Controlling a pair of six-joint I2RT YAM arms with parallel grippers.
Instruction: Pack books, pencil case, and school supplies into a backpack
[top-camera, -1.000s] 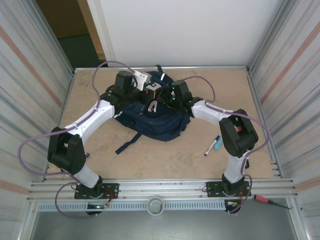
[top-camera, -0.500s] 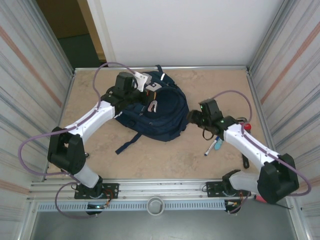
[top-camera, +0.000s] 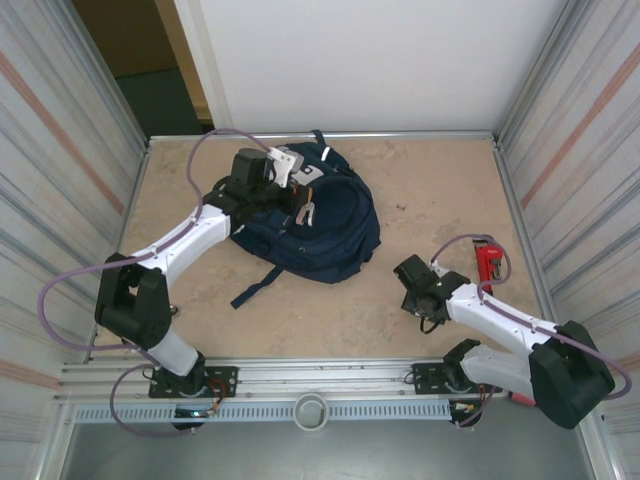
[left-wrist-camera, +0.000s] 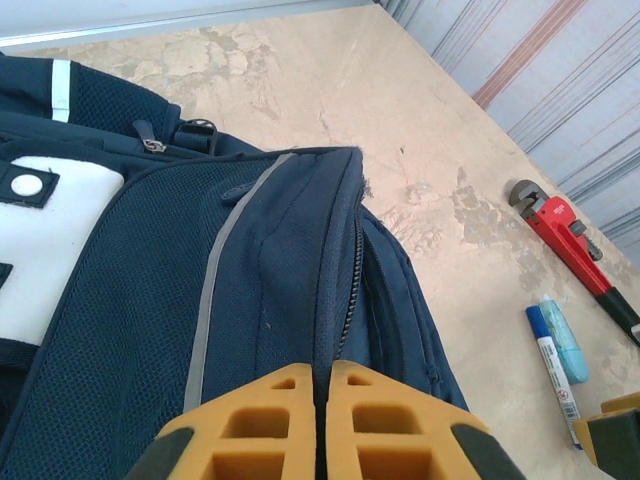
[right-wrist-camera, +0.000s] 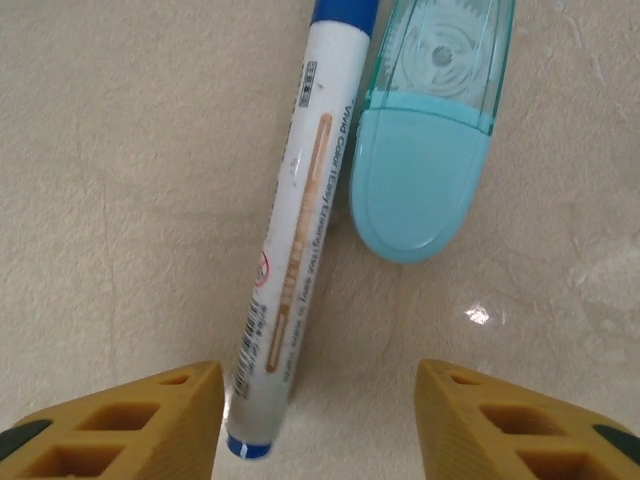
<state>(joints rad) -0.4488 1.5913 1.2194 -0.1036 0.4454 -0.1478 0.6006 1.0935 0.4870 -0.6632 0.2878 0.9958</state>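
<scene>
Now collecting the marker pen (right-wrist-camera: 290, 250).
Overhead, the backpack (top-camera: 335, 225) lies near the worktop's (top-camera: 440, 190) far edge; the right gripper (top-camera: 418, 290) hangs low toward the right edge. Left wrist: the left gripper (left-wrist-camera: 322, 400) pinches the backpack's zipper edge. Right wrist: spread jaws straddle the marker pen's end, with the teal item (right-wrist-camera: 425, 150) beside it; closing squarely likely comes next.

backpack (top-camera: 315, 225): navy, white patches, lying flat, far left-centre | marker (right-wrist-camera: 290, 240): blue-white, flat, near right | teal item (right-wrist-camera: 425, 150): just beside marker, on its right
</scene>
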